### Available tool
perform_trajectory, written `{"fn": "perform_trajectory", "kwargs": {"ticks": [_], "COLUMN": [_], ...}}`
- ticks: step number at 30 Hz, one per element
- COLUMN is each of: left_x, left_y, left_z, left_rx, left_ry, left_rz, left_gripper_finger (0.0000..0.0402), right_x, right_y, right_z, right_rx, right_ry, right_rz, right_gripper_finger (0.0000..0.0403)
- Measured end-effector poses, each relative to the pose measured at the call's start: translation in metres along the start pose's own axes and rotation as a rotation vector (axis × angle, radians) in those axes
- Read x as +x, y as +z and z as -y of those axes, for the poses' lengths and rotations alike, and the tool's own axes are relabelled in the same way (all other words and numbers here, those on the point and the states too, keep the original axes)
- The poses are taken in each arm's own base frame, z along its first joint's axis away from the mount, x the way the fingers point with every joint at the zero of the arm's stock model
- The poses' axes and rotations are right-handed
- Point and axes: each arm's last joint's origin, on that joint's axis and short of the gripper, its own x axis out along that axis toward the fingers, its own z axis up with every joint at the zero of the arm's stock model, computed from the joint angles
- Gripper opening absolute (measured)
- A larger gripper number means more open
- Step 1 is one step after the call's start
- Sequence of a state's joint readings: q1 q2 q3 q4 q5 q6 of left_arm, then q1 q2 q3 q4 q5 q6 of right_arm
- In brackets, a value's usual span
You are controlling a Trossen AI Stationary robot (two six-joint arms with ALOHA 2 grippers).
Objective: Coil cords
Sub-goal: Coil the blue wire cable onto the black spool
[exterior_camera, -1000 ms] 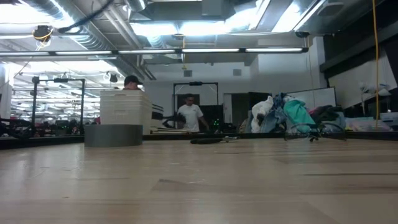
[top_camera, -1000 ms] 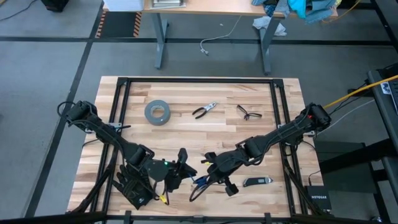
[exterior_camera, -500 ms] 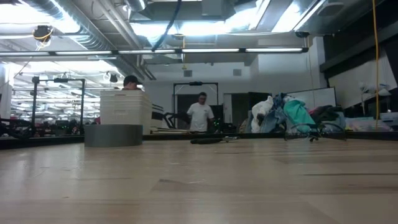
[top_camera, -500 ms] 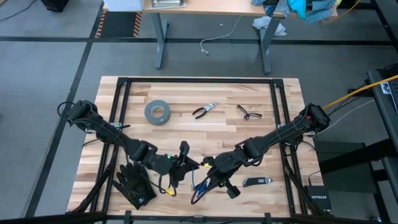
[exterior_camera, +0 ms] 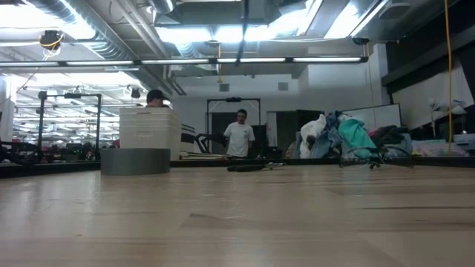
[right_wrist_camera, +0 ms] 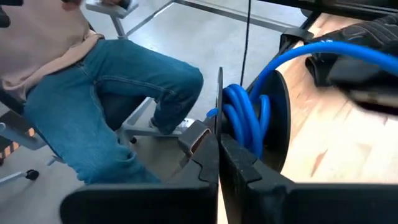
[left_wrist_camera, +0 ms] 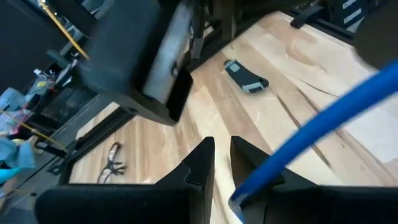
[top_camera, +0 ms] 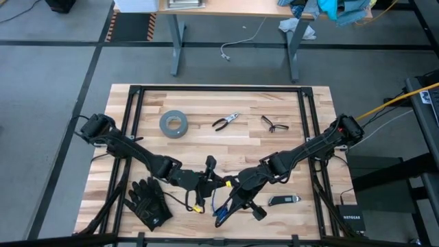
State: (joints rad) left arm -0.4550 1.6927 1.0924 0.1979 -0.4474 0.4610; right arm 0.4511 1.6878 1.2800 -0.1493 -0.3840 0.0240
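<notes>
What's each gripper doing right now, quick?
Left gripper: shut on the thin blue and black cord.
Right gripper: shut on the same cord's coiled blue loops.

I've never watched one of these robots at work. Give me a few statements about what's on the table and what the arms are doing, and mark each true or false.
1. The grey tape roll lies apart from both arms. True.
2. The right tool is shut on the cords. True.
3. The pliers are gripped by the left tool. False: they lie free beside the tape roll.
4. The black gloves lie on the tape roll. False: they lie near the table's front edge by the left arm.
</notes>
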Motion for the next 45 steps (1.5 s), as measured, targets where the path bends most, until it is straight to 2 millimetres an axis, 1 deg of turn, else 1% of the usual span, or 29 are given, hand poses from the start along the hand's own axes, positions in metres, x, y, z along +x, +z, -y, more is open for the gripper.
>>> {"fn": "perform_trajectory", "kwargs": {"ticks": [6,11,20,26,29,32,37,41,45], "left_x": [0.017,0.023,0.022,0.018,0.014,0.006,-0.018,-0.046,-0.073], "left_y": [-0.011,-0.018,-0.019,-0.020,-0.023,-0.026,-0.024,-0.016,-0.001], "left_z": [0.004,0.007,0.013,0.021,0.026,0.031,0.037,0.036,0.034], "left_rx": [-0.015,-0.017,-0.010,0.015,0.051,0.095,0.132,0.045,-0.145], "left_ry": [-0.009,-0.013,-0.039,-0.050,-0.003,0.067,0.033,0.008,0.010], "left_rz": [-0.010,-0.035,-0.064,-0.105,-0.175,-0.263,-0.345,-0.363,-0.306], "left_gripper_finger": [0.0045,0.0045,0.0045,0.0045,0.0045,0.0045,0.0045,0.0045,0.0045], "right_x": [0.000,0.000,0.000,0.000,-0.001,-0.001,-0.005,-0.019,-0.034], "right_y": [0.002,0.002,-0.002,-0.003,-0.003,-0.002,0.003,0.012,0.021], "right_z": [-0.002,-0.003,-0.004,-0.005,-0.005,-0.006,-0.009,-0.015,-0.021], "right_rx": [-0.011,-0.010,0.004,0.011,0.012,0.007,-0.006,-0.031,-0.059], "right_ry": [0.052,0.075,0.107,0.155,0.176,0.209,0.274,0.290,0.270], "right_rz": [0.016,0.014,-0.019,-0.033,-0.033,-0.023,0.011,0.055,0.095], "right_gripper_finger": [0.0001,0.0001,0.0001,0.0001,0.0001,0.0001,0.0001,0.0001,0.0001]}}
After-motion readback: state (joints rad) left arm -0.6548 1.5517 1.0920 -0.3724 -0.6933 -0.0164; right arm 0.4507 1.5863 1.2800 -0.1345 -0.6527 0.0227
